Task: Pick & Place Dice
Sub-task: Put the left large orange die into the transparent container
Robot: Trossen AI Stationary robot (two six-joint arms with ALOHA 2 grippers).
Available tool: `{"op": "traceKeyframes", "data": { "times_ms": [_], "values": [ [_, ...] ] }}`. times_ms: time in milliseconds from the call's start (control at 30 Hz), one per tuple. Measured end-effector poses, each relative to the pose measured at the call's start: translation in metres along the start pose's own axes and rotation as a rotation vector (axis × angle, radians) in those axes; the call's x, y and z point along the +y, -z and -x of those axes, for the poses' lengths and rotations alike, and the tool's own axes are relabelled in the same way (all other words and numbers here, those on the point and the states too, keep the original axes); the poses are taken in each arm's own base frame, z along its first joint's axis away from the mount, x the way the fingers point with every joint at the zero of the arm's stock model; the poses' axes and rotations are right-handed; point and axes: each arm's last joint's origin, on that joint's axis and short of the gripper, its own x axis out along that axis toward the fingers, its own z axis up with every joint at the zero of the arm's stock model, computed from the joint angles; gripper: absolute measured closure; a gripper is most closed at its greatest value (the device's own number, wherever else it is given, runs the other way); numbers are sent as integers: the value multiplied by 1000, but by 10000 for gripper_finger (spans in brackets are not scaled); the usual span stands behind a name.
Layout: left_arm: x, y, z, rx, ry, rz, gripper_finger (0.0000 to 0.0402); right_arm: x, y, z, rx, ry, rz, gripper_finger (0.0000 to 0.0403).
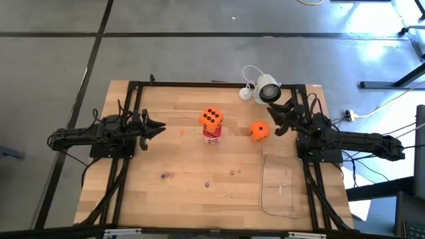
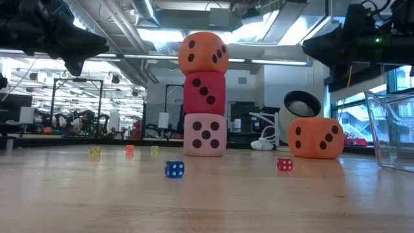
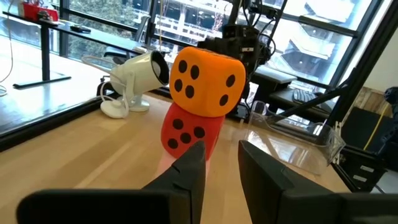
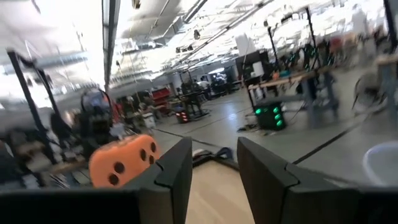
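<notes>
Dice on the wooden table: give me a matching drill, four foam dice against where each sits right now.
Things:
1. pale pink foam die
2. red foam die
3. orange foam die with six pips up
4. second orange foam die

Places:
A. top of the stack
B. alone on the wooden table, near the white round camera
C. bottom of the stack
D. middle of the stack

Pairs: 1-C, 2-D, 3-A, 4-B

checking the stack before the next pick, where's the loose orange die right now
In the high view the loose orange die lies on the table's right half, right of the three-dice stack, just off the right tool and near the white camera.
</notes>
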Motion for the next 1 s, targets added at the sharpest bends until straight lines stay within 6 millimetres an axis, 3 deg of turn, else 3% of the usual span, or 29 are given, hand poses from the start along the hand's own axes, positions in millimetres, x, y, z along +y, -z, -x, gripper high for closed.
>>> {"op": "traceKeyframes", "data": {
  "times_ms": [367,767,1000],
  "values": [
    [0,-1,0,-7,1,14,313,0,0,0,0,0,-244,273],
    [-1,-8,0,-85,-5,47,310,1,-1,0,1,-25,-244,273],
    [0,-10,0,-121,-81,-23,299,12,-18,-11,7,-134,-150,273]
  ]
}}
